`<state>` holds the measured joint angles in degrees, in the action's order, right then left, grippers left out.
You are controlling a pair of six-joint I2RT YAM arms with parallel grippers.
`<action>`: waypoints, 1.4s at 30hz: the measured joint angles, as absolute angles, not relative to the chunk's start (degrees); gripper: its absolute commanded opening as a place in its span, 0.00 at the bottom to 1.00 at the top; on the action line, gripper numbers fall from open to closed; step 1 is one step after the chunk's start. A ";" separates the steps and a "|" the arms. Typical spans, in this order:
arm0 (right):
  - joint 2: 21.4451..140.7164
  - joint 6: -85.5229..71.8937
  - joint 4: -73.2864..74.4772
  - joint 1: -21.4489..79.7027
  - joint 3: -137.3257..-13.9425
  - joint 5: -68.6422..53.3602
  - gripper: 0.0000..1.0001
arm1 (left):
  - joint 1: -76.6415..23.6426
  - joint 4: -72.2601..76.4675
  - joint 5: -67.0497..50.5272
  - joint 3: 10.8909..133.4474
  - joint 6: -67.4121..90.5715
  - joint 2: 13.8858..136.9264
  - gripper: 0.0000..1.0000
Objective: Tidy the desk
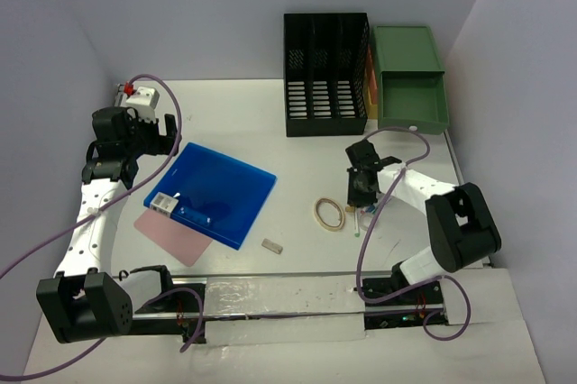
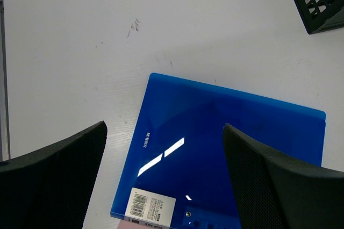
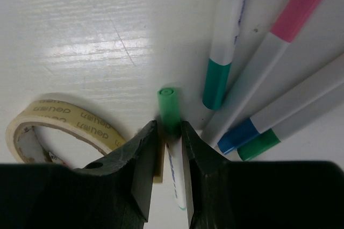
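Right wrist view: the right gripper [image 3: 166,132] is part open around a green-capped marker [image 3: 170,105] lying on the desk [image 3: 80,24], so a pen pickup is in hand. Next, I think, it needs to close, then lift straight clear of the other markers [image 3: 252,84]; the left gripper [image 2: 164,132] is released.

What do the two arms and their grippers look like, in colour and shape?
Both the left arm and the right arm have white links between bulky black joints. A thin purple cable loops along each. The left gripper and right gripper have plain black fingers, finely textured on the left one.
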<state>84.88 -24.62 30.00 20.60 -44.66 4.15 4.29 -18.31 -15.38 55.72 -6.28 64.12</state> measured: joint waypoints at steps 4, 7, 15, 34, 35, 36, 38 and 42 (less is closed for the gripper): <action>86.04 -24.62 29.80 20.75 -44.62 2.83 0.29 | 4.29 -18.31 -15.40 55.70 -6.28 64.12 0.95; 86.04 -24.62 29.80 20.75 -44.62 2.74 0.29 | 4.29 -18.31 -15.40 55.71 -6.28 64.12 0.95; 86.41 -24.64 30.18 20.75 -44.99 2.92 0.29 | 4.29 -18.31 -15.40 55.72 -6.28 64.07 0.95; 89.40 -21.61 29.07 22.22 -48.14 9.14 0.00 | 4.29 -18.28 -15.38 55.70 -6.35 62.67 0.95; 89.35 -21.10 28.86 22.43 -48.14 9.79 0.00 | 4.29 -18.28 -15.38 55.70 -6.35 62.67 0.95; 89.14 -20.47 28.52 22.70 -48.14 10.27 0.00 | 4.29 -18.28 -15.37 55.70 -6.35 62.67 0.95; 88.12 -19.30 27.59 23.32 -48.12 11.10 0.00 | 4.29 -18.28 -15.33 55.70 -6.35 62.67 0.95; 83.95 -18.08 25.76 24.06 -48.10 11.84 0.00 | 4.29 -18.28 -15.31 55.70 -6.35 62.67 0.95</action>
